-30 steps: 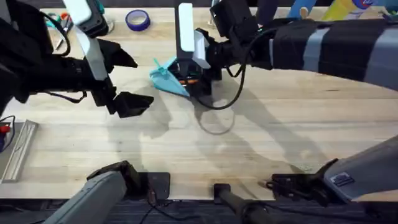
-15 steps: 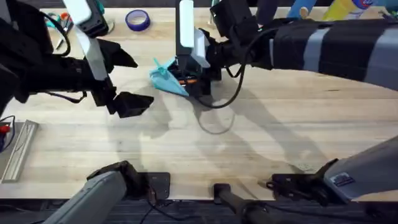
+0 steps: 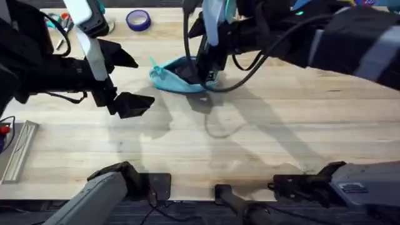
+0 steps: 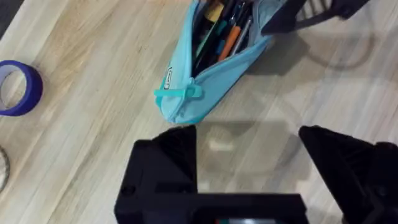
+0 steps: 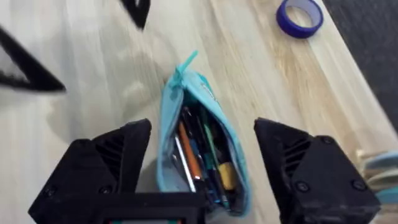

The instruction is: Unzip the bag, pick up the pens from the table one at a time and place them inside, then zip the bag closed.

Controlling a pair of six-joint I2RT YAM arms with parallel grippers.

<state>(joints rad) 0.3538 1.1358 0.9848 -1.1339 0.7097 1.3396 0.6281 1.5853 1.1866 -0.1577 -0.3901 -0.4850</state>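
The turquoise bag (image 3: pixel 167 76) lies on the table (image 3: pixel 262 137) at the far middle, its zipper open. Several pens (image 5: pixel 198 152) lie inside it, dark, orange and green, and the left wrist view shows the pens (image 4: pixel 219 34) through the opening too. My right gripper (image 3: pixel 201 65) hangs open right above the bag (image 5: pixel 186 102), one finger on each side of it and nothing held. My left gripper (image 3: pixel 134 80) is open to the left of the bag (image 4: pixel 205 87), apart from its zipper-tab end, and holds nothing.
A blue tape roll (image 3: pixel 138 20) lies at the far edge behind the bag; it is the tape roll (image 4: pixel 18 87) beside the pouch tip. A metal piece (image 3: pixel 19 150) lies at the table's left edge. Scissors and clutter (image 3: pixel 57 22) sit far left.
My right gripper has lifted and shifted toward the far side, uncovering more of the open bag. The left arm has not moved.
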